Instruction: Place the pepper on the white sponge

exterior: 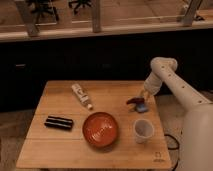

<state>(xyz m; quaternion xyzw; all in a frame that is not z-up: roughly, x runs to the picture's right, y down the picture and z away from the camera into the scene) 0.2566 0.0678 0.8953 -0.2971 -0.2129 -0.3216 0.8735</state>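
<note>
Tool [142, 99] over table's [60, 150] right edge w/ pepper [134, 100] just left

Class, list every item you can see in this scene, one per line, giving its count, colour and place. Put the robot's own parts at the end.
table: one, light wood, centre of the view
bowl: one, red-orange, front middle of the table
cup: one, white, right of the bowl
bottle: one, white, lying on its side at the back of the table
dark packet: one, black, left side of the table
pepper: one, reddish, at the right edge by the claw
blue object: one, blue, just below the pepper
office chairs: at least two, dark, far background
arm: one, white, reaching in from the right
claw: one, at the table's right edge, by the pepper
</note>
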